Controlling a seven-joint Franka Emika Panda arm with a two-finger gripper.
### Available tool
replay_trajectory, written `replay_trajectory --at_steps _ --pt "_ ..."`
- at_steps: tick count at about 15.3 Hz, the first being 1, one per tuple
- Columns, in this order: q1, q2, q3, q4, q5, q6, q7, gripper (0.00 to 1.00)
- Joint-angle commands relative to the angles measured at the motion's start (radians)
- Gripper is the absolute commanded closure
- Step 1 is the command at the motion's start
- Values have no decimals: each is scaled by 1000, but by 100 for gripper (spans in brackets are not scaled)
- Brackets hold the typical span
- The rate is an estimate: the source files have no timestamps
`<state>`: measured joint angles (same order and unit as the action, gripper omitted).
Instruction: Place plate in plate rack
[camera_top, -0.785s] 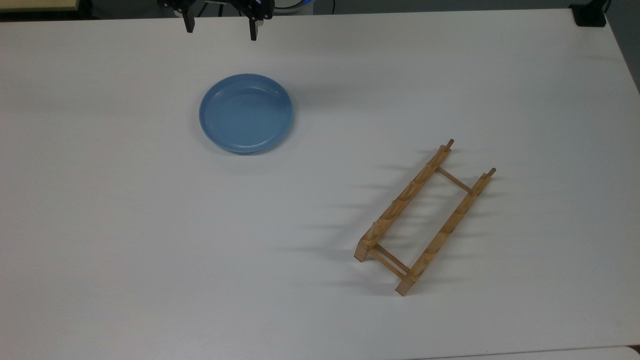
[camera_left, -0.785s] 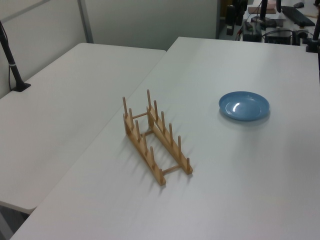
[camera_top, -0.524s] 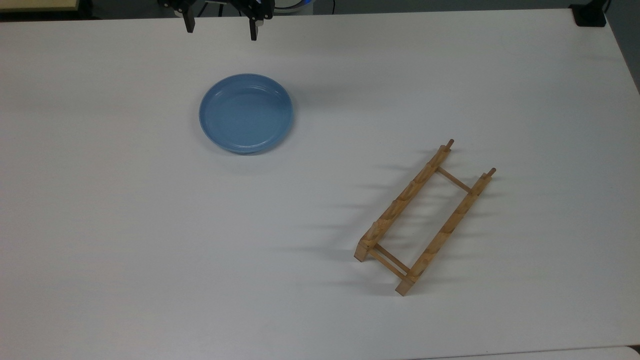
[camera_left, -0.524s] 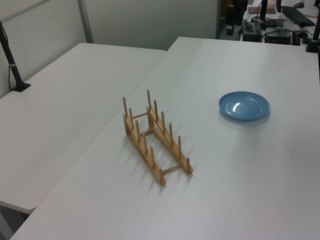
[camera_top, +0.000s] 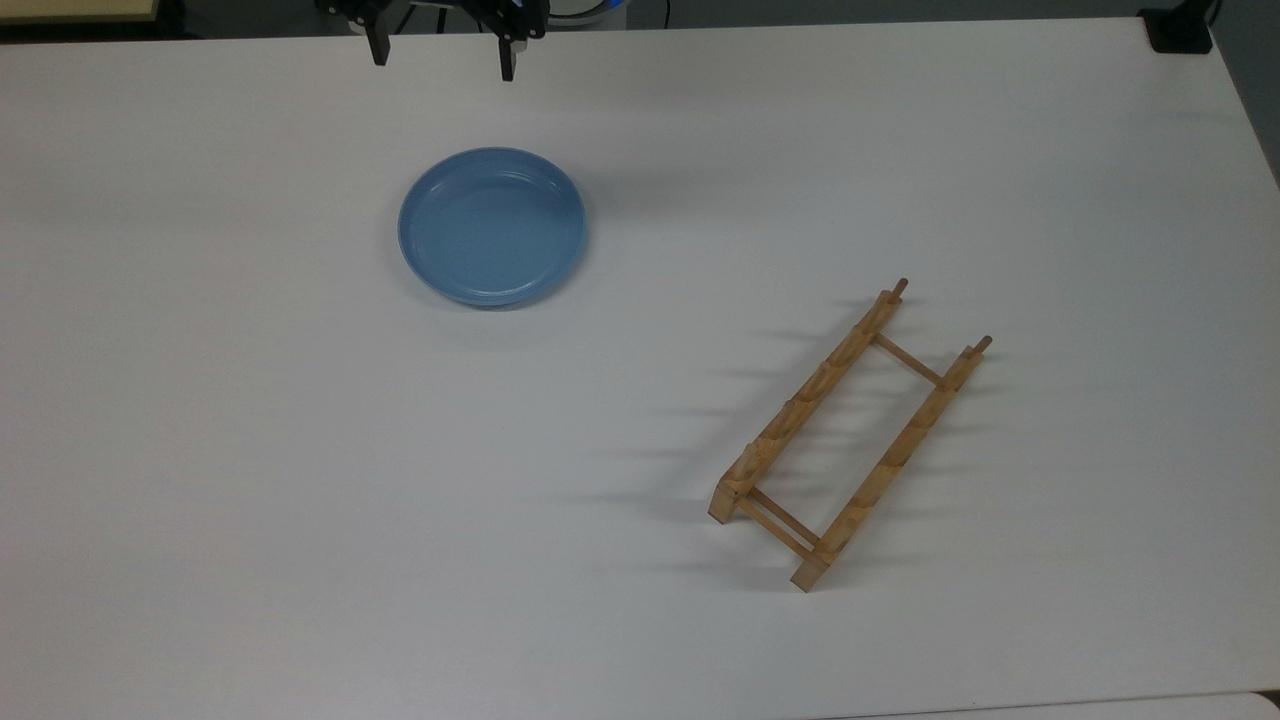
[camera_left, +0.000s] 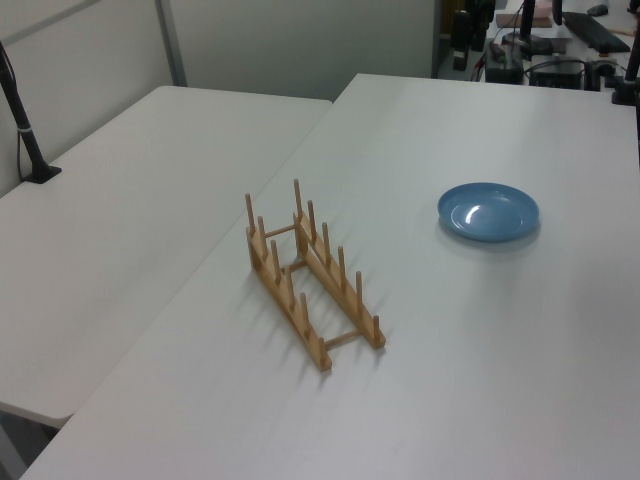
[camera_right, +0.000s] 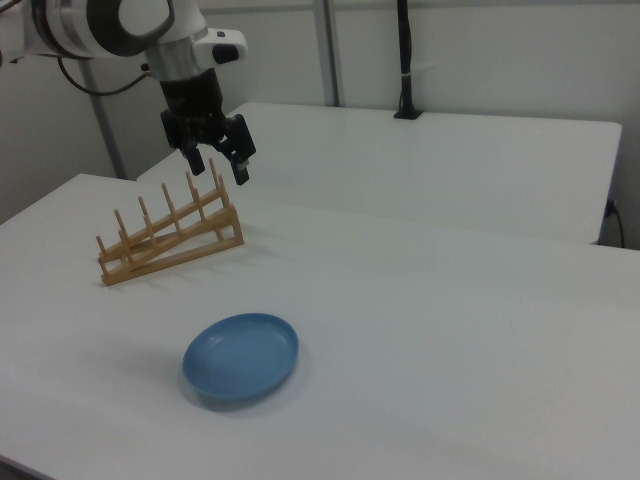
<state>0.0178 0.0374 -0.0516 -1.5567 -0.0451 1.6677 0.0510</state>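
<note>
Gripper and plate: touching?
Apart. Top view: the open gripper sits at the table's far edge, bare white table between it and the plate.

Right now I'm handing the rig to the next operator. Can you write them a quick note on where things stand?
Gripper: open, holding nothing, raised above the table near the top view's upper edge, just beyond the plate.
Plate: lying flat, right side up, on the white table, untouched.
Plate rack: upright on the table, apart from the plate, toward the top view's lower right; every slot free.
Done: nothing yet; no grasp made.
Left: lower to the plate's rim, grip it, lift, tip it on edge, and set it between the rack's pegs.
</note>
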Motion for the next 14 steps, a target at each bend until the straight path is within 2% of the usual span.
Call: replay_trajectory --at_steps 1,5,7,10,11,14 --pt "-2 -17 -4 -11 19 9 -20 0" --pt "-9 -20 -7 -13 16 6 -52 0" --pt "-19 -20 -8 -16 4 -12 -170 0" --pt "-39 -20 -10 -22 -33 -98 -472 0" --pt "-48 -20 -8 -42 -59 -112 -521 0" --pt "-55 -16 -8 -117 -134 -68 -525 0"
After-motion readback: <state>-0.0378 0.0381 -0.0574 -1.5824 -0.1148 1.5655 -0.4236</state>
